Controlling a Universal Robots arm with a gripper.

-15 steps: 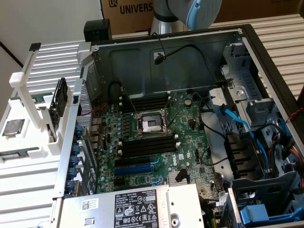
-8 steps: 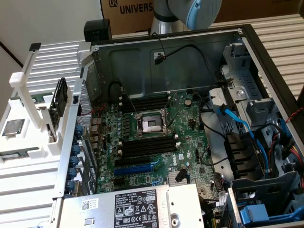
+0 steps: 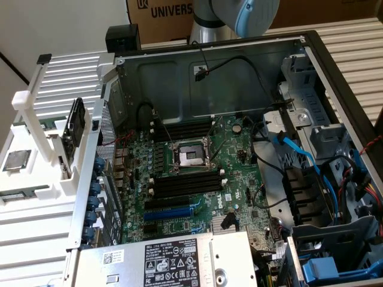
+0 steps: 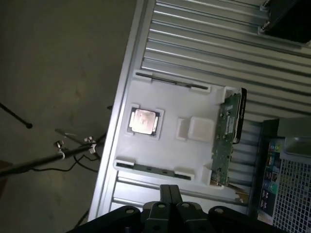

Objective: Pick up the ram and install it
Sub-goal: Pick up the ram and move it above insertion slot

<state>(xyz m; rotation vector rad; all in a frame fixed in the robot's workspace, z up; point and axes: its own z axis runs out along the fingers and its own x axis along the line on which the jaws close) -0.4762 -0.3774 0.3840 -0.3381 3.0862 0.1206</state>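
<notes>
Ram lies slotted in tray, near the jaws

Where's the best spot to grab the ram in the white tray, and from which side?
Probably take the ram mid-length along its exposed long edge, pinching across its flat faces, coming straight down from above. It stands on edge in the white tray, with its ends seated in brackets.

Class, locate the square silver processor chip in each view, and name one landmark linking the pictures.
Exterior view: the processor chip lies at the exterior view's left, in the white tray beside the computer case.
Wrist view: the processor chip lies in a square recess of the white tray.
Shared landmark: the upright card standing in that tray.
</notes>
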